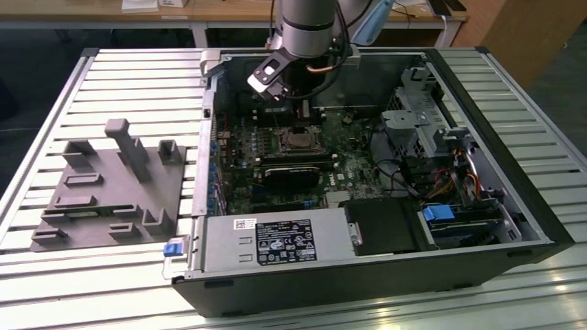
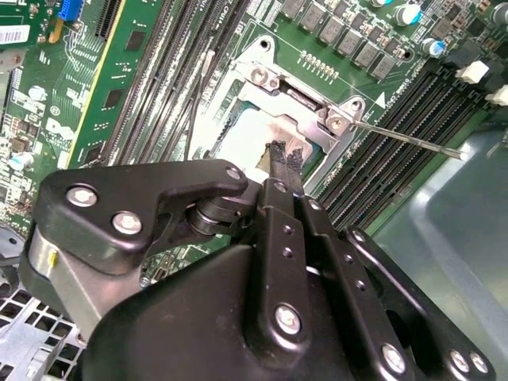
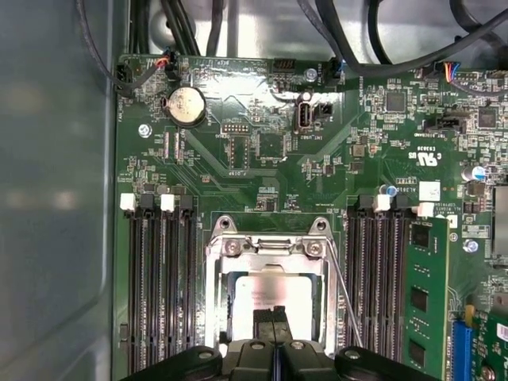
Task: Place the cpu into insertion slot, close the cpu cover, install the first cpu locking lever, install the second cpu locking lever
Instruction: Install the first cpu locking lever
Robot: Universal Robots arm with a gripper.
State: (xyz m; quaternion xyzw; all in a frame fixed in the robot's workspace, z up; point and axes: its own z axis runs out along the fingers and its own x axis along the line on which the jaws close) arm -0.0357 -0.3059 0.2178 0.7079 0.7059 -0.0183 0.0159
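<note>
The cpu [image 3: 274, 295] has a pale silver top and lies in the insertion slot [image 1: 298, 141] on the green board. Around it the silver cpu cover [image 3: 266, 248] lies flat as a frame; in the second wrist view the cpu [image 2: 242, 139] shows through the opening of the cpu cover [image 2: 298, 99]. A thin locking lever rod [image 2: 405, 137] sticks out sideways from a corner of the socket, and the first wrist view shows the same lever [image 3: 343, 298] beside the cover. My gripper [image 3: 274, 324] is shut, empty, with its black fingertips [image 2: 283, 156] just over the cpu's edge.
The arm [image 1: 307, 27] reaches down into an open computer case [image 1: 513, 172]. Black memory slots [image 3: 159, 278] flank the socket and a green card [image 3: 421, 305] stands close on one side. A grey fixture block [image 1: 110, 185] sits at the exterior view's left. Cables [image 1: 413, 179] and a drive cage [image 1: 417, 124] lie at the exterior view's right.
</note>
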